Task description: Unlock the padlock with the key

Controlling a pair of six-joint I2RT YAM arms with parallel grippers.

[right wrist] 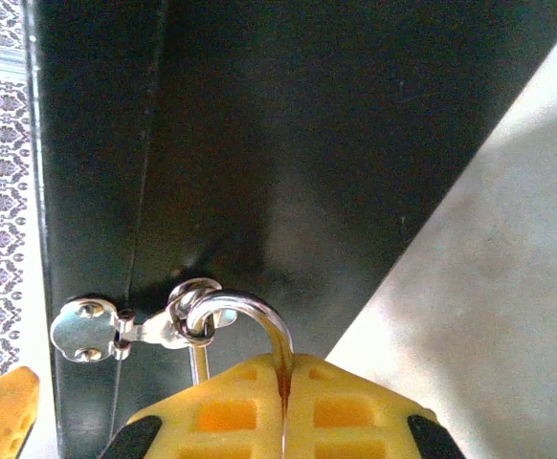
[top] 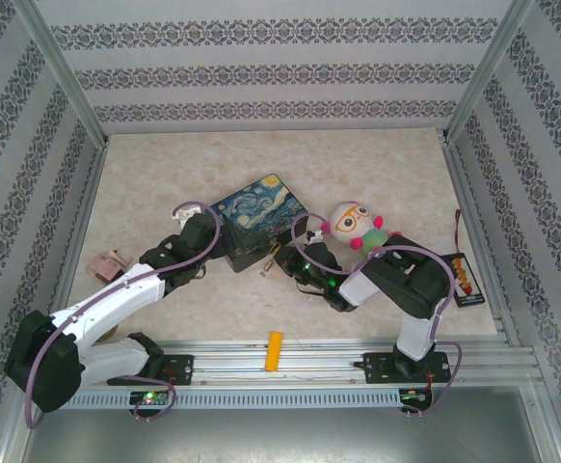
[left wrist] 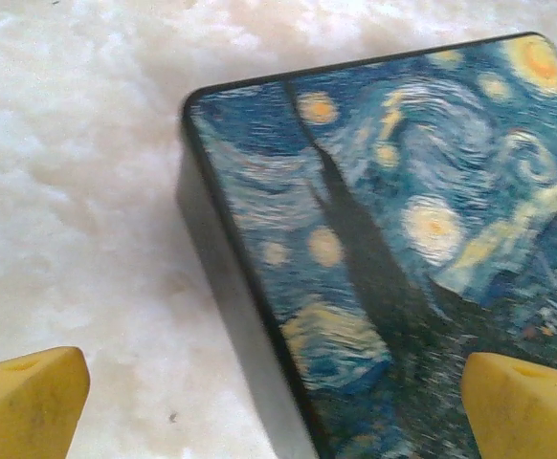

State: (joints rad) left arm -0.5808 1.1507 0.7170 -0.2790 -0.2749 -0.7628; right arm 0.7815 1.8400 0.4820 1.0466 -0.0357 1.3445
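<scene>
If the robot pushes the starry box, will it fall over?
Probably not: the starry box sits low and flat, so it would likely slide. Its dark sides look hard, so it shouldn't squash. The padlock's shackle hooks its clasp, so a tug there may drag it.

padlock [right wrist: 245, 311] body hidden behind pressed-together pads [right wrist: 221, 411] of right gripper [right wrist: 283, 421], shackle arch alone clear. tin [left wrist: 403, 239] cut off by right and bottom edges, lower part blurred. left gripper [left wrist: 277, 406] fingertips [left wrist: 25, 406] cropped at bottom.
</scene>
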